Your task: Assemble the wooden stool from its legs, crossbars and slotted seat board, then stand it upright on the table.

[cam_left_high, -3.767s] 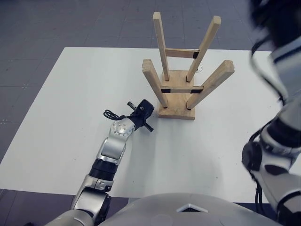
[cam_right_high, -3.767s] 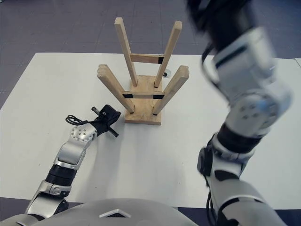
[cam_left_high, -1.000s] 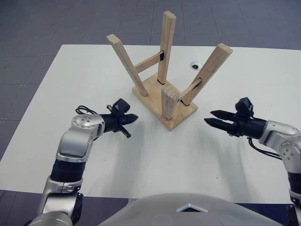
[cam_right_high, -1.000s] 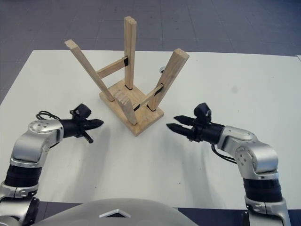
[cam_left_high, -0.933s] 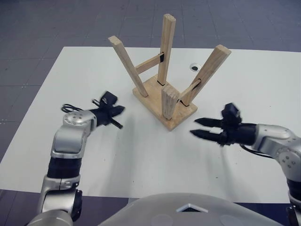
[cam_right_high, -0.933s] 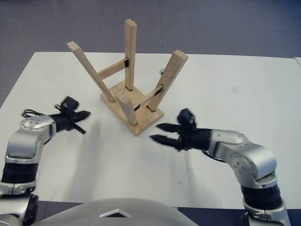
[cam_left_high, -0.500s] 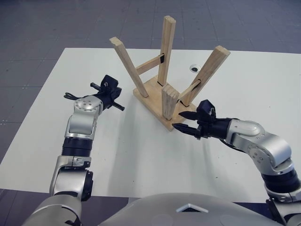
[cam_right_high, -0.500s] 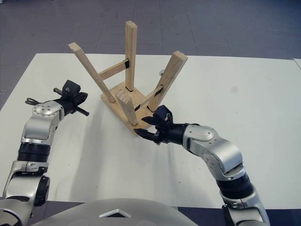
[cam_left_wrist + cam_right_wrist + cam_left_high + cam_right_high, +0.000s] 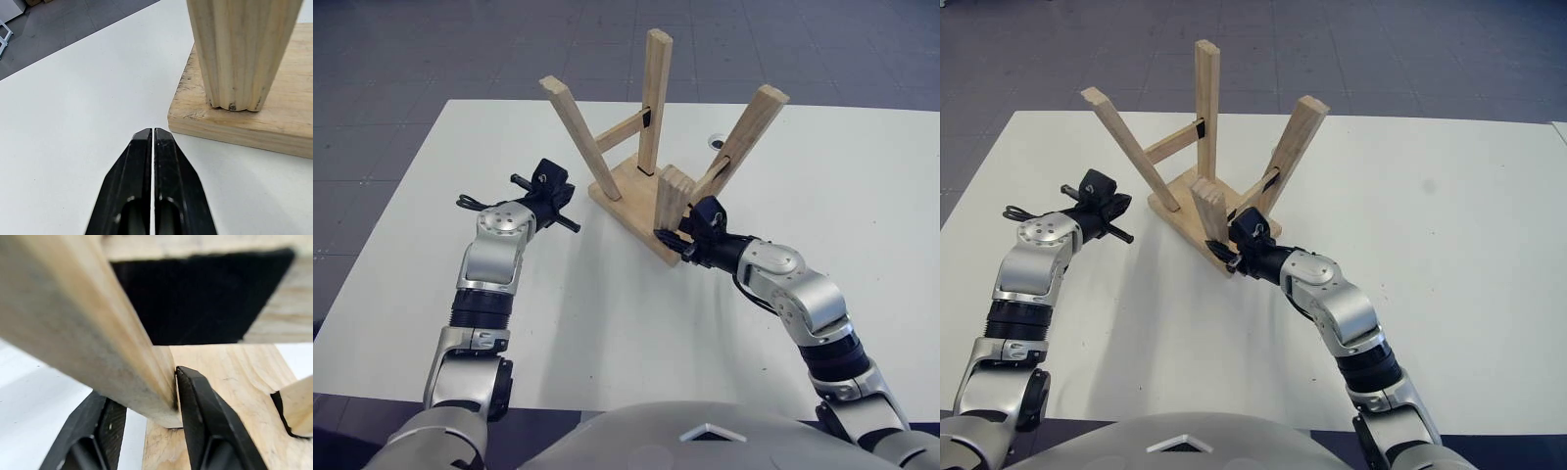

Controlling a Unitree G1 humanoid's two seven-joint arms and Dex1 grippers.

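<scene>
Nearest the robot lies the bare front of the flat white table (image 9: pixel 607 333), and both arms stretch forward over it. The right gripper (image 9: pixel 677 239) is at the near corner of the pale wooden stool (image 9: pixel 651 166), its two black fingers (image 9: pixel 200 406) closing on the foot of the short nearest leg (image 9: pixel 672 199), one on either side, just above the square slotted seat board (image 9: pixel 625 208). The stool is upside down, with the seat board flat on the table and four legs pointing up and splaying outward. To the left, the left gripper (image 9: pixel 152 132) has its fingers pressed together with nothing between them. Its tips are just beside the seat board's left edge, not touching it, near the foot of the long left leg (image 9: pixel 576 132). Two thin wooden crossbars (image 9: pixel 622 130), banded in black tape at their ends, join the legs in pairs. Beyond the stool are a small round hole (image 9: pixel 717 140) in the tabletop and a grey tiled floor (image 9: pixel 431 49).
</scene>
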